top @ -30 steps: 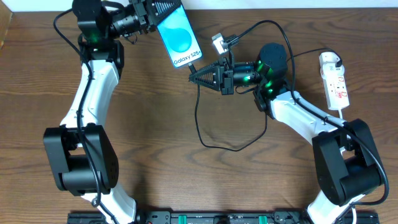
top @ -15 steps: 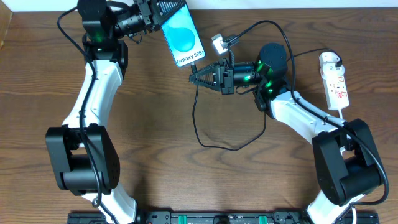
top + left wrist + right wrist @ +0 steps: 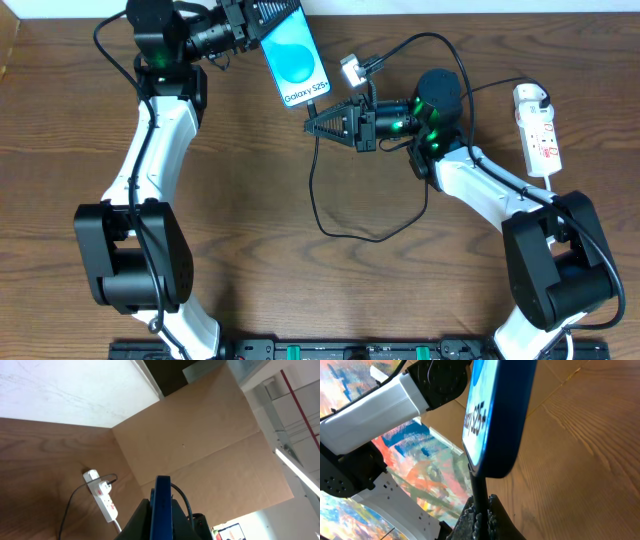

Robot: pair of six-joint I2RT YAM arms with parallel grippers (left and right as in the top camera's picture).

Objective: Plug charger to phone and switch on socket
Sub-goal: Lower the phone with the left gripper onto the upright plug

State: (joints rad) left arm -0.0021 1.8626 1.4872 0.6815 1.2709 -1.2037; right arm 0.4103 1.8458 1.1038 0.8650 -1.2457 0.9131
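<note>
Brown wood-grain bench [image 3: 240,200] spreads under both arms. The left arm stretches far out with its wrist turned inward, and its tool [image 3: 262,22] is clamped on the top end of the phone [image 3: 295,62], held off the bench with the screen up. The right arm bends at the elbow. Its tool [image 3: 312,124] sits just below the phone's lower edge, pinched together on the charger [image 3: 314,190], whose slack loops below the phone. The socket [image 3: 540,135] lies well right of the phone.

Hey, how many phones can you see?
1. The phone is gripped by the left gripper at the top of the overhead view, screen up; the right gripper holds the charger just below its lower end. None appears hidden.
</note>
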